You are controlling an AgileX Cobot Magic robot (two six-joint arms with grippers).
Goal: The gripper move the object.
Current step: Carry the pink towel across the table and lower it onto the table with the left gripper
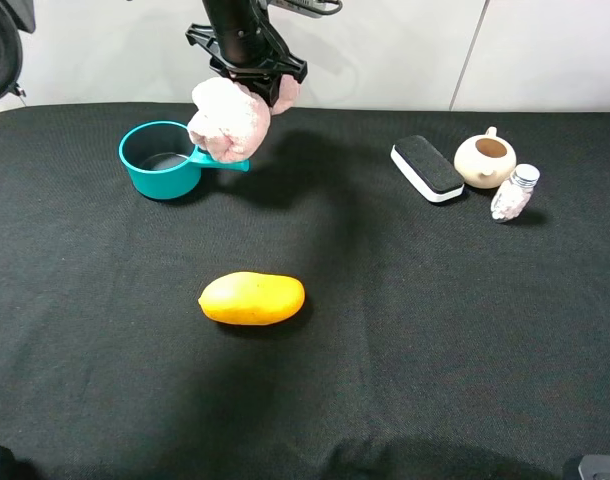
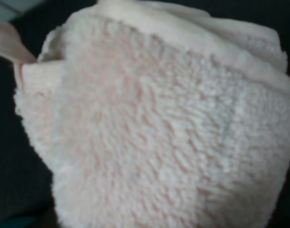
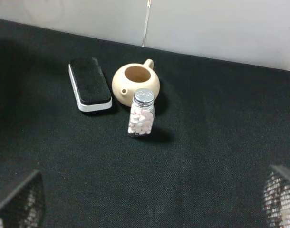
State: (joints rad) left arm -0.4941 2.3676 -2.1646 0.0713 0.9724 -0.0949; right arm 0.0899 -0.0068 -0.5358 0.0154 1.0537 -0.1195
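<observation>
The object, a pale pink fluffy plush point(image 1: 228, 122), hangs from my left gripper point(image 1: 247, 92) at the back of the table, above the handle of a teal cup point(image 1: 161, 160). A second pink lump shows behind the claw point(image 1: 285, 95). The black claw is shut on the plush and holds it off the cloth. In the left wrist view the plush point(image 2: 159, 128) fills the picture and hides the fingers. My right gripper point(image 3: 149, 204) is open and empty, high over the cloth on the right, with its mesh fingertips point(image 3: 280, 199) far apart.
A yellow-orange mango point(image 1: 252, 298) lies mid-table. At the back right stand a black-and-white eraser point(image 1: 427, 168), a cream teapot point(image 1: 485, 158) and a small pill bottle point(image 1: 515, 192); they also show in the right wrist view point(image 3: 141, 113). Black cloth covers the table point(image 1: 435, 330).
</observation>
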